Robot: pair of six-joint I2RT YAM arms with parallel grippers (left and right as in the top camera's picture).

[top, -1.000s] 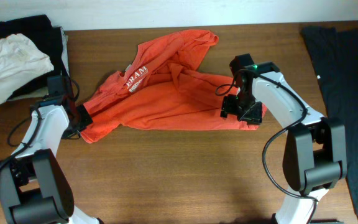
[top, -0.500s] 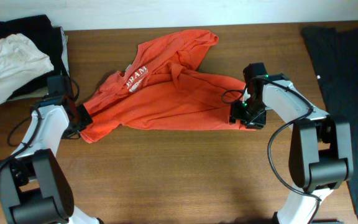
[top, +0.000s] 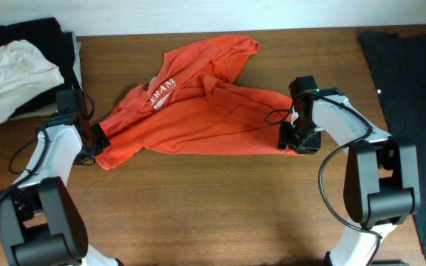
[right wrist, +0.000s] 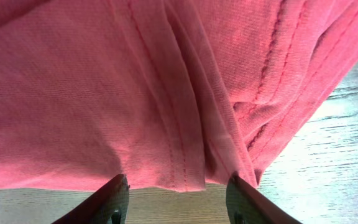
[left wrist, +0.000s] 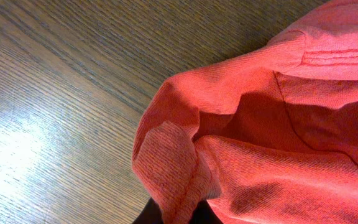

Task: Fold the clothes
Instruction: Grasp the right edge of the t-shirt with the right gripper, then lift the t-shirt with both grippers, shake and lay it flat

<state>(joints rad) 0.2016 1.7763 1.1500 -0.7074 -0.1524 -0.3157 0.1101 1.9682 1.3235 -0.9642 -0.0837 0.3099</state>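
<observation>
Pile: a cream garment (top: 17, 66) lies on black clothes (top: 35, 37) at the far-left corner; I cannot tell if a bin holds them.
Orange shirt (top: 198, 111): crumpled across the middle of the wooden table (top: 213, 214).
Left hand (top: 95, 140): clamped on the shirt's left corner.
Right hand (right wrist: 179, 186): fingers apart, at the shirt's right hem.
Dark cloth (top: 413, 74): covers the table's right edge.
Wall (top: 198, 15): white, behind the table.

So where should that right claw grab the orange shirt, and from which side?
I'd grip the stitched hem at the right end of the orange shirt, sliding in low from the bare table side. The edge lies free and flat there, and the right gripper stands open facing it.
</observation>
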